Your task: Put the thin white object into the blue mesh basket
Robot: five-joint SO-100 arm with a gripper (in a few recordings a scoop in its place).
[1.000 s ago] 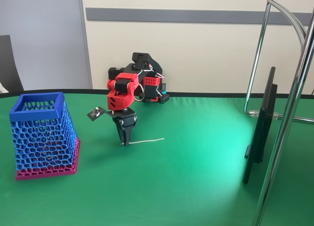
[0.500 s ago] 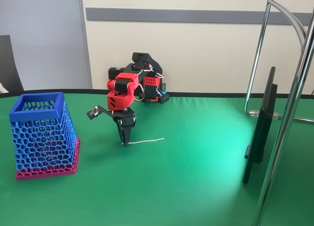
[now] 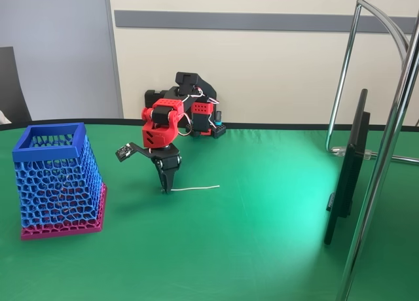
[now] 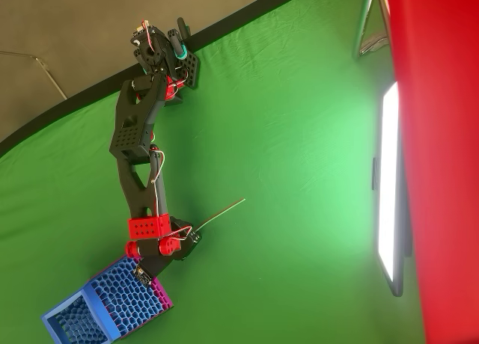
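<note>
My gripper (image 3: 166, 188) points straight down with its tips at the green table (image 3: 262, 235), set on the left end of the stick (image 3: 194, 187), in the fixed view. The stick lies flat on the cloth and its long axis runs away from my fingertips to the right in that view; overhead (image 4: 221, 214) it slants up and to the right from the gripper (image 4: 191, 235). The two fingers look drawn close together, but whether they pinch the stick's end or merely stand beside it I cannot tell, as the stick is too thin where it meets them. So the move turns on that one end: as I judge it, if the grasp holds, the whole length will hang out sideways from my fingers once lifted, and it must clear the basket rim before I lower it. The basket (image 3: 57, 177) stands upright well to the left of my gripper in the fixed view, opening upward; overhead (image 4: 105, 306) it sits just beyond my wrist. Through the mesh I see nothing in it.
</note>
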